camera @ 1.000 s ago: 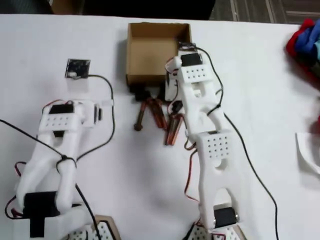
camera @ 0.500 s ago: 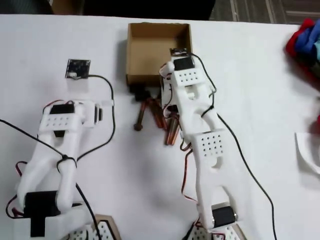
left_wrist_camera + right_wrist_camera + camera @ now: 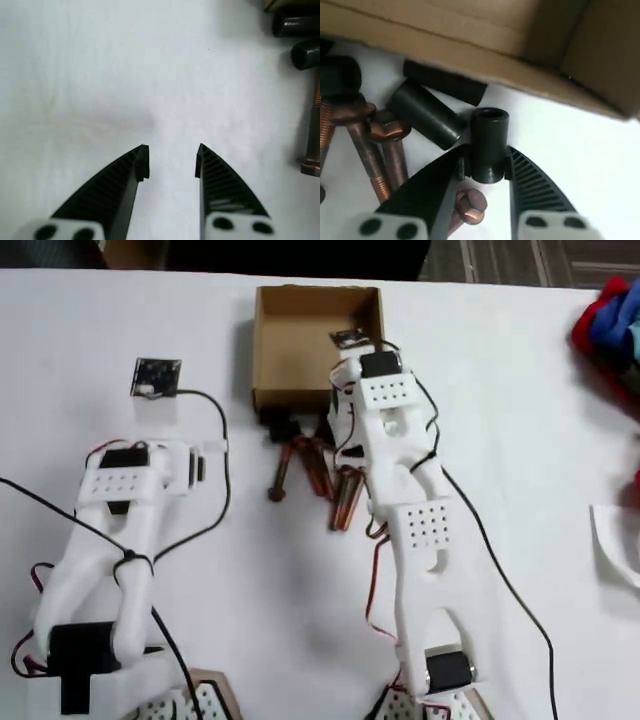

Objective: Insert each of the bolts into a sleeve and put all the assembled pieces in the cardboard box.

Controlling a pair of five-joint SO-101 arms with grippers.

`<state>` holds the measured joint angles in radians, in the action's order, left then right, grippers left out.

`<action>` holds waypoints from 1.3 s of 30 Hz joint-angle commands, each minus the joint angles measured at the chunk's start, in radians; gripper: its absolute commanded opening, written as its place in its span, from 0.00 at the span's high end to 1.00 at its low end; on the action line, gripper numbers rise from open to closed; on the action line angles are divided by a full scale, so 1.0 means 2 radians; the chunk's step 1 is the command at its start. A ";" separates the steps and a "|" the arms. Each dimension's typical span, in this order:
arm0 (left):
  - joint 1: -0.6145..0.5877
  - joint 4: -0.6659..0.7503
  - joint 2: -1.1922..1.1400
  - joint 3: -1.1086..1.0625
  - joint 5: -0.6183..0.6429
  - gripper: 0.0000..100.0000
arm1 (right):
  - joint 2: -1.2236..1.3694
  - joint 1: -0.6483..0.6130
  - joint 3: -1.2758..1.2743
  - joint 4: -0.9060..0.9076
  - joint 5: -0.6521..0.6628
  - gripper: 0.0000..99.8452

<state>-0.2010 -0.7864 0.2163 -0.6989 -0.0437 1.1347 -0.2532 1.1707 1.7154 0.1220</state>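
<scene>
Five sleeves (image 3: 488,145) are showing, four or five bolts (image 3: 279,478) are lying together, one box (image 3: 305,335) is standing, and two arms (image 3: 420,530) are sitting.

High overhead; wrists close; bolts (image 3: 283,472) shared.

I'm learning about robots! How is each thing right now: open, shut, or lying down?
left gripper: open, holding nothing.
right gripper: shut on held sleeve.
held sleeve: no bolt in it.
loose sleeves: lying down.
bolts: lying loose, unsleeved.
cardboard box: open top.
</scene>
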 commanded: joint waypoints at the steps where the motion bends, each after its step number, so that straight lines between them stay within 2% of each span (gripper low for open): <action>1: -0.005 0.008 0.000 0.001 0.001 0.83 | -0.005 0.011 0.023 -0.010 0.022 0.89; 7: -0.005 0.008 0.000 0.001 0.000 0.83 | -0.005 -0.003 0.022 -0.016 0.042 0.89; 20: -0.005 0.008 0.000 0.001 0.000 0.83 | -0.004 -0.008 0.021 -0.053 0.042 0.89; 24: -0.005 0.008 0.000 0.001 0.000 0.83 | 0.008 -0.004 0.021 -0.050 0.042 0.99; 33: -0.005 0.008 0.000 0.000 0.000 0.83 | 0.026 -0.001 0.028 -0.012 0.042 0.95; 39: -0.005 0.008 0.000 0.000 0.000 0.83 | 0.026 -0.001 0.028 0.001 0.042 0.78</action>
<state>-0.2010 -0.7864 0.2163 -0.7020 -0.0437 1.1884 -0.2685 1.2183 1.6909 0.2002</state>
